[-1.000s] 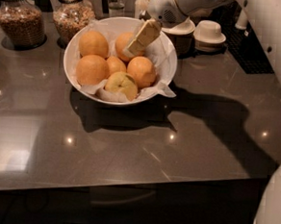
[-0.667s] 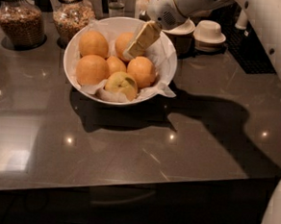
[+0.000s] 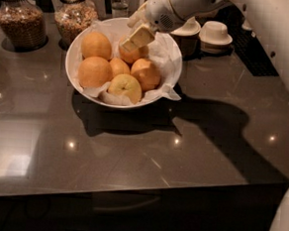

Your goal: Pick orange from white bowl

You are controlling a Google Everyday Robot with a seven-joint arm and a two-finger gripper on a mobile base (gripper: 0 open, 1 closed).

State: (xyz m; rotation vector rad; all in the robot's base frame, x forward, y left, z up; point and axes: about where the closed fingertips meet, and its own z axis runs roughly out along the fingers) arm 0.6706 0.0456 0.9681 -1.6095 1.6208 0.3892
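The white bowl (image 3: 70, 68) stands on the dark counter at the back, left of centre, lined with crumpled white paper. It holds several oranges: one at the back left (image 3: 96, 45), one at the front left (image 3: 93, 72), a small one in the middle (image 3: 119, 66) and one on the right (image 3: 146, 73). A yellowish fruit (image 3: 125, 87) lies at the front. My gripper (image 3: 135, 39) reaches in from the upper right, low over the bowl's back part. It sits right on top of another orange (image 3: 135, 53), which it partly hides.
Two glass jars of grains (image 3: 21, 23) (image 3: 74, 16) stand behind the bowl on the left. A small bottle (image 3: 119, 4) is behind it. White cups on saucers (image 3: 215, 33) (image 3: 188, 29) stand at the back right, next to a black mat (image 3: 248, 48). The counter's front edge runs across below.
My gripper has shifted a little to the left over the back orange. The fruit and the bowl have not moved.
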